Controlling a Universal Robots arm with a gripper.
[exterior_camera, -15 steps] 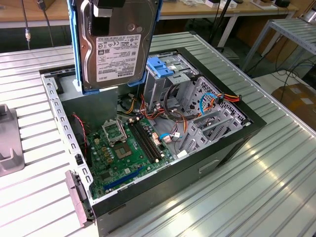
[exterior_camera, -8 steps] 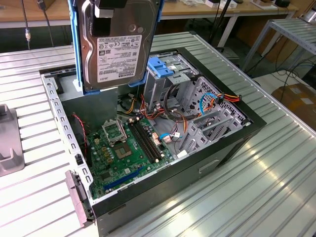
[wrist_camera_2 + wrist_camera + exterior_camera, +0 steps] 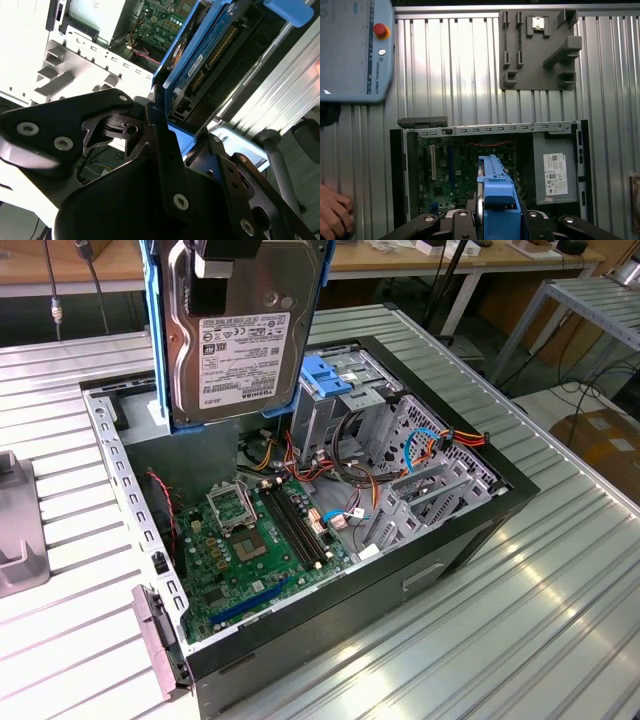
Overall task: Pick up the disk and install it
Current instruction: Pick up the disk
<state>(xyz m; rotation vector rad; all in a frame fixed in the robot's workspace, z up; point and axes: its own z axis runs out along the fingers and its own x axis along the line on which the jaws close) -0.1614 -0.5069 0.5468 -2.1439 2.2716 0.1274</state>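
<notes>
From my station I see the ribbed metal surface [image 3: 560, 580] carrying an open computer case [image 3: 420, 575], a grey plastic fixture [image 3: 535, 55], a control pendant [image 3: 350, 50] and a person's hand [image 3: 332, 215].

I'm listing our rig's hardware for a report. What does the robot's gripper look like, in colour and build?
The gripper is mostly matte black, with light silver-grey parts at the fingers. In the second wrist view it is built from flat, angular link plates hinged together and fastened with round silver screw heads. The links spread to either side of narrow fingers.
</notes>
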